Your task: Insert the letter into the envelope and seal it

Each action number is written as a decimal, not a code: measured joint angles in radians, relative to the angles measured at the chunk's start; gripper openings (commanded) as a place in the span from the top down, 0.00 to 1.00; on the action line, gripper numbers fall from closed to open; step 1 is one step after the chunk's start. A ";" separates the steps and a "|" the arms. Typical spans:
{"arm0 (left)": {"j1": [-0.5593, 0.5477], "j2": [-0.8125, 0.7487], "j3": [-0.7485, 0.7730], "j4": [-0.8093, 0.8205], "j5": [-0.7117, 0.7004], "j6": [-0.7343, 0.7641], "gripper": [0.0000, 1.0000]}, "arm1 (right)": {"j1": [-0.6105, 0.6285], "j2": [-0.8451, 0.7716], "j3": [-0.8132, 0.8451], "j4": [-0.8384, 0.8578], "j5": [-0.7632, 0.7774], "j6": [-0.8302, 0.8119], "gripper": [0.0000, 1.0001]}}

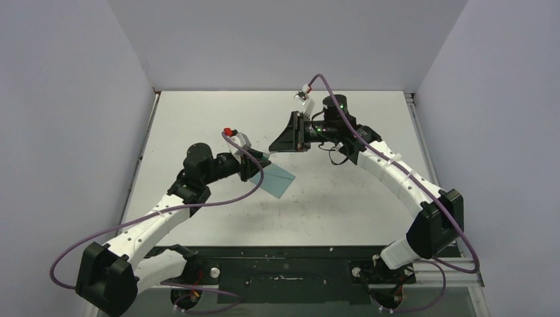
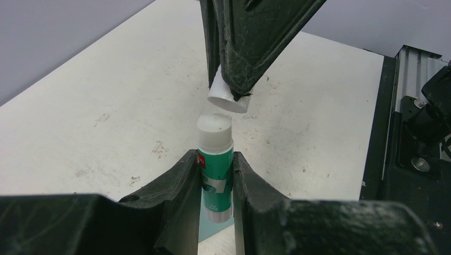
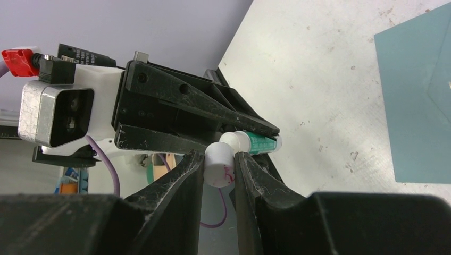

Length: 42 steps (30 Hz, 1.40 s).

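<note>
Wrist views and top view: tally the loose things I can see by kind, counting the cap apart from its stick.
Teal envelope: 1
Glue stick, uncapped: 1
White glue-stick cap: 1
Total: 3

The table [image 1: 343, 198] has a white, matt top, scuffed and flecked with small dark specks and scratches, thickest around the spot below the two grippers. The envelope [image 1: 277, 179] lies flat on it, a teal rectangle set at a slant, one end directly beneath the left gripper [image 1: 263, 160] and the rest reaching out past its fingertips. It sits lower than and just to the near side of the right gripper [image 1: 273, 148], with bare, marked table around it.
</note>
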 measured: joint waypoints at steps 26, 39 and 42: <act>-0.008 0.000 0.010 -0.025 -0.002 0.060 1.00 | 0.018 -0.008 -0.003 -0.029 0.058 0.011 0.95; -0.008 0.001 0.059 -0.161 0.015 0.144 1.00 | 0.039 0.018 0.014 -0.084 0.073 -0.030 0.95; -0.008 0.008 0.079 -0.202 0.018 0.175 1.00 | 0.041 0.021 0.021 -0.095 0.079 -0.033 0.95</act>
